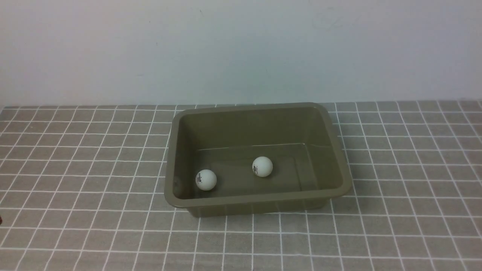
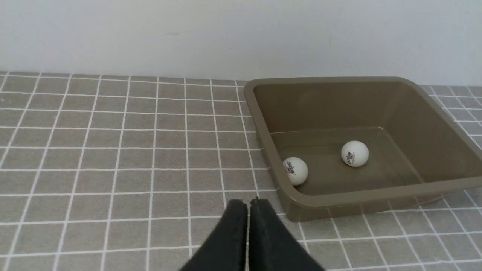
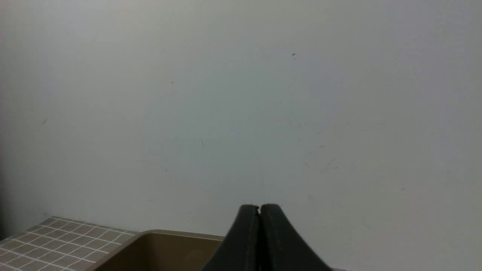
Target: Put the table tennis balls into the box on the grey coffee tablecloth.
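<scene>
The olive-brown box [image 1: 340,158] stands on the grey coffee tablecloth [image 1: 75,158]. Both table tennis balls lie inside it: one [image 1: 206,179] in the near left corner, one [image 1: 262,166] near the middle of the floor. In the left wrist view the box [image 2: 444,139] holds the same two balls [image 2: 295,171] [image 2: 354,153]. My left gripper [image 2: 248,203] is shut and empty, above the cloth short of the box's near left corner. My right gripper [image 3: 259,207] is shut and empty, raised, facing the wall, with the box's rim [image 3: 165,235] below it. Neither gripper shows in the front view.
A plain pale wall [image 1: 241,49] rises right behind the cloth's far edge. The checked cloth [image 2: 113,158] stretches on both sides of the box and in front of it.
</scene>
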You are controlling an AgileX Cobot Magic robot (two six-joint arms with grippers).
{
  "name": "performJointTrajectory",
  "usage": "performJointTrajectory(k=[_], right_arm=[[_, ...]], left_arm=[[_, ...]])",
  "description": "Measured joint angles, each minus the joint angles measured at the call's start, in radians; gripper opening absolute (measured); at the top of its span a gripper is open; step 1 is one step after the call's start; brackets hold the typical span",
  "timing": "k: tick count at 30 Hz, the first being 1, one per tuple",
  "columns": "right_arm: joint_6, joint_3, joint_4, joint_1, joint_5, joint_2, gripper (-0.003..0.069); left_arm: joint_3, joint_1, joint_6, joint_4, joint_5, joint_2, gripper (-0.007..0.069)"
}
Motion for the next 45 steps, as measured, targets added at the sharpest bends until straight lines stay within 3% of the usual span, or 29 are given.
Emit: performJointTrajectory(k=[5, 11, 14, 45], right_arm=[[0.0, 0.0, 0.0, 0.0, 0.025, 0.0, -0.0013], [0.003, 0.0, 0.0, 0.0, 0.039, 0.0, -0.0013], [0.004, 0.0, 0.0, 0.0, 0.04, 0.0, -0.0013], [0.006, 0.001, -0.002, -0.003, 0.054, 0.0, -0.0013]], left_arm=[[0.085, 0.055, 0.122, 0.002, -0.09, -0.065, -0.0005], [0.39, 0.251, 0.412, -0.112, -0.279, -0.255, -0.0005], [0.522, 0.297, 0.473, -0.156, -0.327, -0.3, -0.0005], [0.585, 0.304, 0.48, -0.179, -0.327, -0.304, -0.0005]])
